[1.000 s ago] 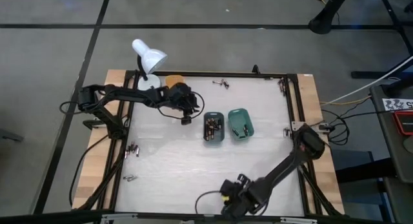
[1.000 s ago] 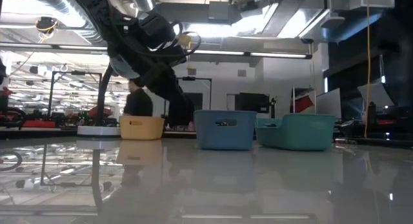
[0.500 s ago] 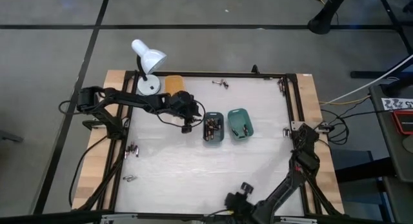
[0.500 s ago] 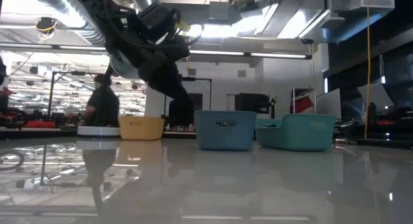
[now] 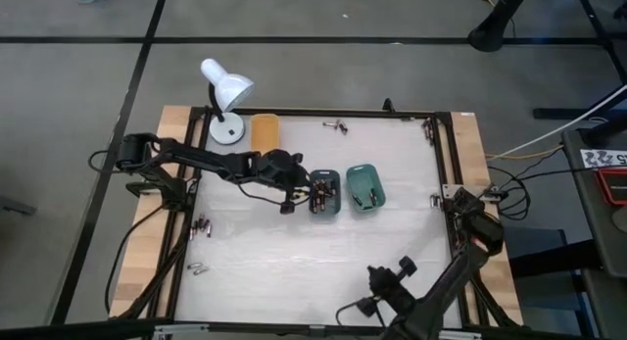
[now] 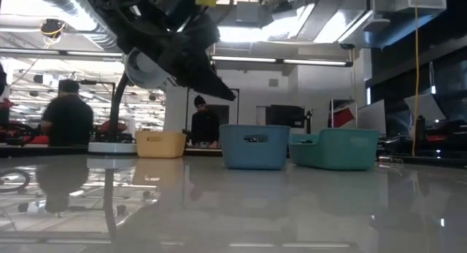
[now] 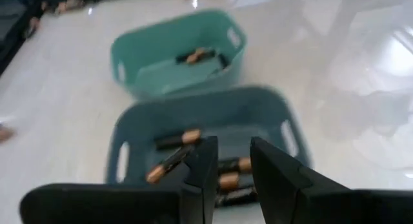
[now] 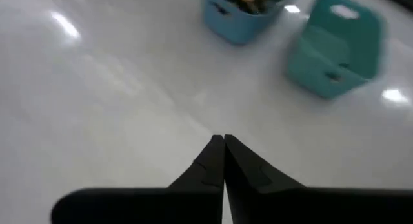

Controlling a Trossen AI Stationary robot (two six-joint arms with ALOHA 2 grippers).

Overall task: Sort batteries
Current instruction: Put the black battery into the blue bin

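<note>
Left gripper (image 7: 227, 161) slightly parted, empty, over blue tray (image 5: 324, 194) of batteries (image 7: 169, 140), right gripper (image 8: 224, 144) closed.

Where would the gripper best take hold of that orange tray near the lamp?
Probably by one long wall of the orange tray, coming straight down from above. It sits upright with its mouth open to the top, so a thin wall could fit between the fingers. The lamp crowds one side, so the wall facing away from it looks easier to reach.

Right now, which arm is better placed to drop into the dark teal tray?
Left. Its claw hangs open right over the dark teal tray; the right claw is shut at the table's near edge.
</note>
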